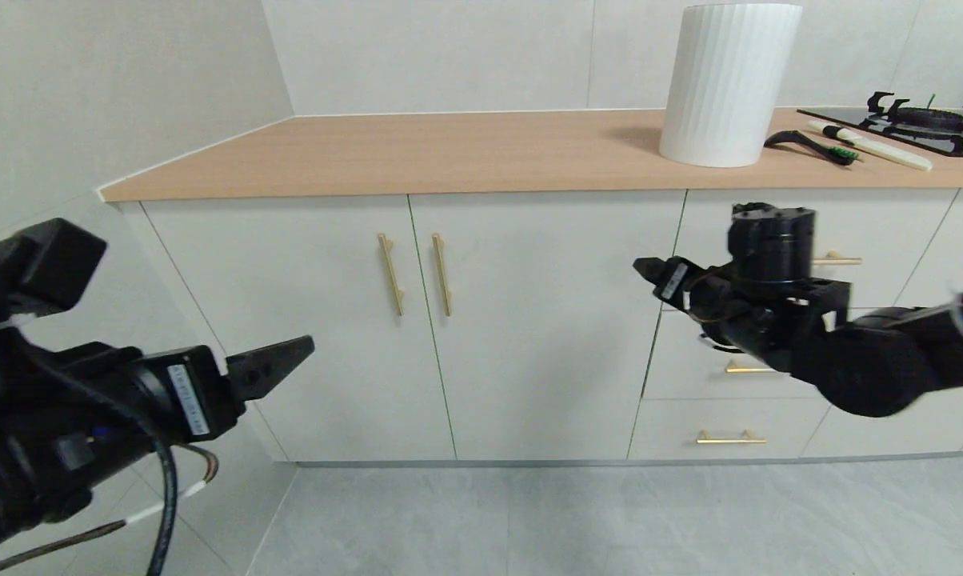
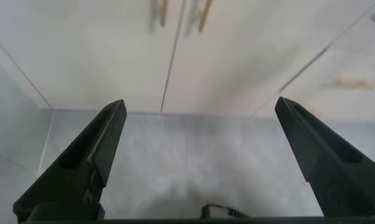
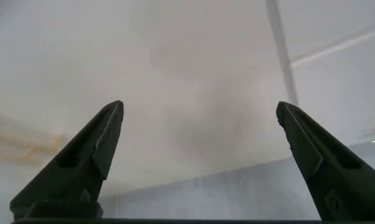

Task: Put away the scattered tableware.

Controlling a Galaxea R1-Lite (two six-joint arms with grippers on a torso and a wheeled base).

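Observation:
On the wooden countertop (image 1: 449,152) at the far right lie a black-handled utensil (image 1: 809,146) and a long cream utensil (image 1: 873,146), next to a tall white ribbed container (image 1: 728,84). My left gripper (image 1: 289,360) hangs low at the left, in front of the cabinet and well below the counter. Its fingers (image 2: 106,146) are spread wide with nothing between them. My right gripper (image 1: 649,272) is held in front of the cabinet below the container. It stands open and empty (image 3: 200,106), facing a cabinet front.
A black cooktop (image 1: 897,128) with pan supports sits at the counter's far right. Below are two cabinet doors with gold handles (image 1: 392,274) and, on the right, drawers with gold handles (image 1: 729,438). Grey tiled floor (image 1: 569,520) lies in front; a wall closes the left side.

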